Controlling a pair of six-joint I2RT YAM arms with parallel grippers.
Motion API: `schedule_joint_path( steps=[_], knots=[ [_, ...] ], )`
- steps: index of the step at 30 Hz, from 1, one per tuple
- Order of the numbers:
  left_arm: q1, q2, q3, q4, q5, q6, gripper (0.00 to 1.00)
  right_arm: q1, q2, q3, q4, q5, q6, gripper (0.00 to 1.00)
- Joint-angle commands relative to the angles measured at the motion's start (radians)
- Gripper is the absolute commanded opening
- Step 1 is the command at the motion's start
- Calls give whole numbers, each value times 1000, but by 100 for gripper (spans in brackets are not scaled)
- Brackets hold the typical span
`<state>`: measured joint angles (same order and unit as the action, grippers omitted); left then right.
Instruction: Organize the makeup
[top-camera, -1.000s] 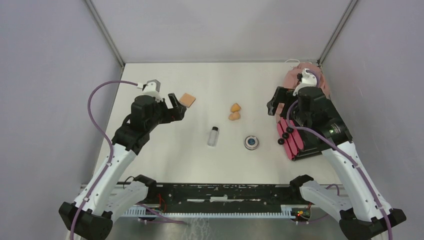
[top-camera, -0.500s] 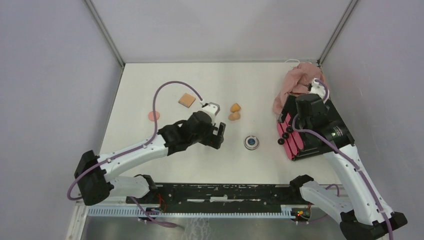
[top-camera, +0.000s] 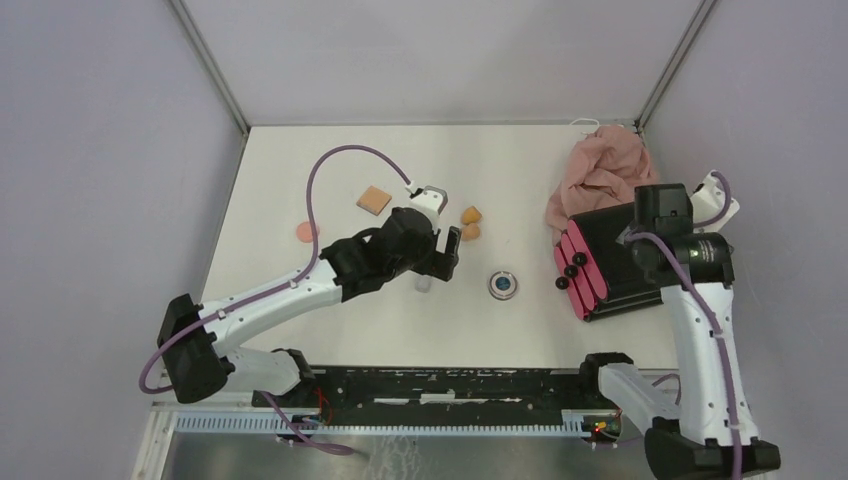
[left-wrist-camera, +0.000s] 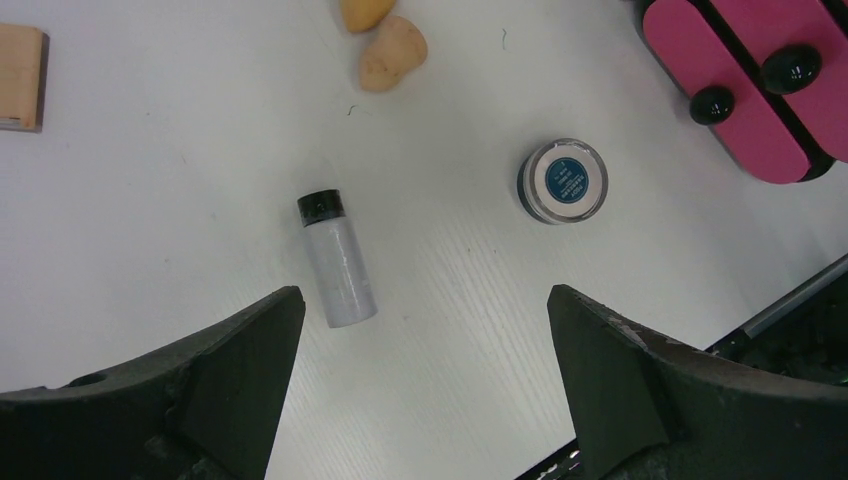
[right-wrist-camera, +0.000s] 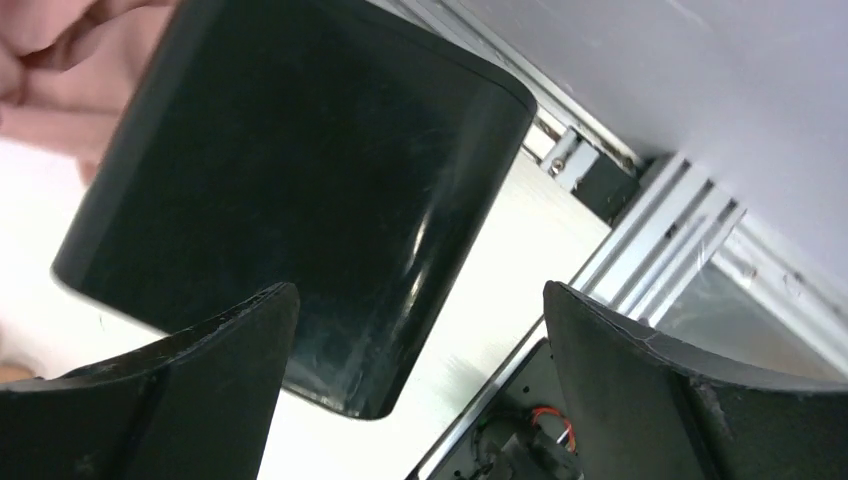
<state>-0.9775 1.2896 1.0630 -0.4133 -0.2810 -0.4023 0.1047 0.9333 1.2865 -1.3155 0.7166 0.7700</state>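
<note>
Clear vial (left-wrist-camera: 338, 262) under left gripper (left-wrist-camera: 425, 298), jaws apart

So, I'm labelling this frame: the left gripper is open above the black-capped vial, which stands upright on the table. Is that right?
Not quite. The vial lies on its side, as the left wrist view shows. The rest holds: the left gripper is open above it.

White arm links (top-camera: 270, 300), black joints (top-camera: 395, 250), black wedge fingers (left-wrist-camera: 240, 370), purple cables (top-camera: 352, 149)
</note>
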Motion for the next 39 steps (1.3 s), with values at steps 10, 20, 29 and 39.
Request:
schedule_joint_path(
  steps=[10, 20, 29, 39],
  knots=[
    [26, -11, 15, 27, -11, 58, 99, -521, 91, -119, 237, -697, -72, 99],
    [35, 16, 14, 34, -7, 93, 99, -535, 85, -258, 412, -937, -170, 99],
    [37, 42, -15, 58, 15, 77, 99, -461, 151, -281, 485, -1132, -328, 98],
    [83, 30, 1, 63, 74, 45, 99, -270, 70, -153, 370, -1026, -371, 98]
  ],
)
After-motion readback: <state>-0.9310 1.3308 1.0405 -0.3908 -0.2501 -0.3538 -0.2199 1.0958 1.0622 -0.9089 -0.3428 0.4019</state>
